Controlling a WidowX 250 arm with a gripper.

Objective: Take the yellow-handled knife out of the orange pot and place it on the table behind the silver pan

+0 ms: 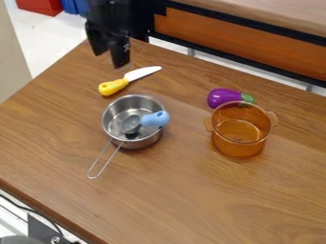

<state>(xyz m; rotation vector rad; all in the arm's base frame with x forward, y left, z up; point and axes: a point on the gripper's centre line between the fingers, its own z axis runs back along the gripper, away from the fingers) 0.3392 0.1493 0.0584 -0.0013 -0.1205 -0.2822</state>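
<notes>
The black gripper (108, 58) hangs over the table's upper left corner, just above and left of a toy knife (130, 81) with a yellow handle and white blade. Its two fingers stand apart with nothing between them. Below the knife sits a steel saucepan (112, 116), its wire handle toward the lower left. Inside the pan lies a scoop (153, 119) with a light blue handle that leans on the right rim. On the right stands a transparent amber pot (237, 147) with two side handles, and a purple toy eggplant (224, 97) lies behind it.
The brown wooden table (185, 200) has its left edge running diagonally from the upper left. Behind it stands a wood-and-black piece of furniture (248, 42) along the upper right. Red and blue bins are on the floor at the top left.
</notes>
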